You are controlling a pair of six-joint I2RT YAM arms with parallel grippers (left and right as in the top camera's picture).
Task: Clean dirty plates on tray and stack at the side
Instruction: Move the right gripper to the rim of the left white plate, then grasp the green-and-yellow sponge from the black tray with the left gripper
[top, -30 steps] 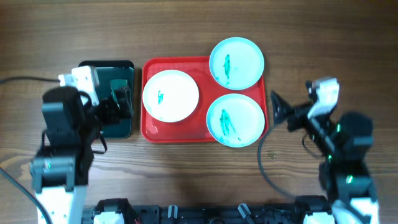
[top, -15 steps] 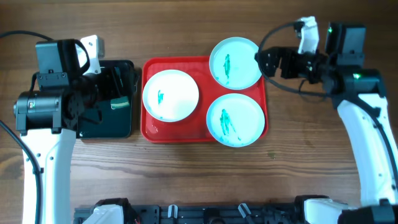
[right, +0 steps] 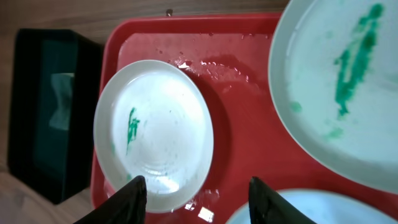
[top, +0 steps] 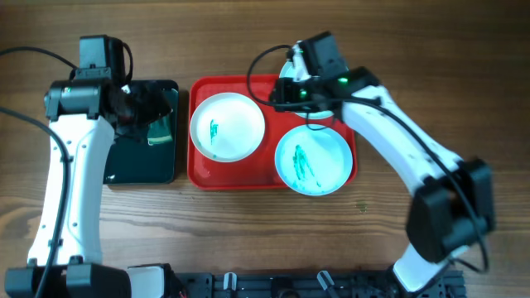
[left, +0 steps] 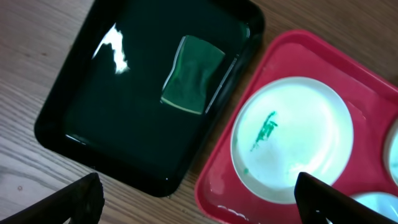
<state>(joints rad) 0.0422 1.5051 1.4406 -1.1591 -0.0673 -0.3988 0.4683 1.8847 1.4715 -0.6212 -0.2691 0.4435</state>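
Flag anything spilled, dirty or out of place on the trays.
Green smears mark the white plate, the near cyan plate and the far cyan plate. Water droplets lie on the red tray between them. Nothing is tipped or broken.

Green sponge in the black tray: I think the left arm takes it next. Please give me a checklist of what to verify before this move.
1. The left pincer is open: ok, fingers wide apart.
2. The green rectangular sponge is free: ok, it lies alone in the black plastic tray.
3. The sponge is lined up between the fingers: ok sideways; the fingers are still well above it.
4. The right pincer is empty: ok, open above the red plastic tray.
5. The plates wait on the red tray: ok, the cream-white round plate, the upper light cyan plate and the lower light cyan plate, all smeared green.
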